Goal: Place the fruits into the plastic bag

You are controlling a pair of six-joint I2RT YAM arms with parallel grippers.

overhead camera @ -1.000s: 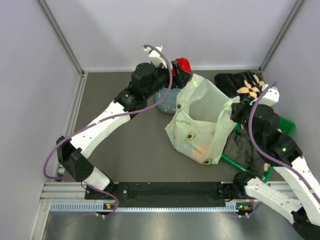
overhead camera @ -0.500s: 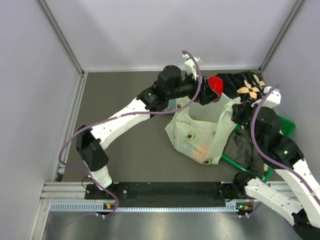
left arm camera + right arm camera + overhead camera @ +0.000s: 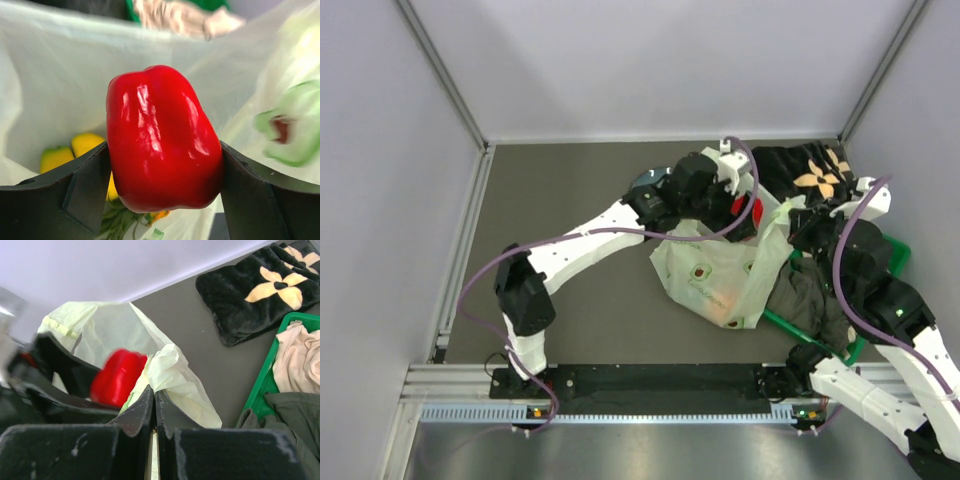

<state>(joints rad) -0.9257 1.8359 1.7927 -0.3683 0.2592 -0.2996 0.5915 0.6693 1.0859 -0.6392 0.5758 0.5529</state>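
Logged plastic bag [image 3: 705,275] slumped on table [image 3: 570,200], mouth facing up. Found right gripper [image 3: 154,407] clenched tight on a fold of the bag rim, holding that side up. Noted left gripper [image 3: 165,175] grasping red fruit [image 3: 162,137] between both fingers at the bag mouth, above yellow fruits [image 3: 86,144] lying inside at the bottom. Saw green basket [image 3: 260,385] of clothes just right of bag. Beyond, dark flower-patterned cloth [image 3: 255,295] flat on table.

red fruit [image 3: 162,140] in mouth of pale green translucent bag [image 3: 720,285] with avocado prints, yellow fruits [image 3: 86,144] inside bag, black cloth [image 3: 250,295] with cream flowers beside bag, green basket [image 3: 261,371]
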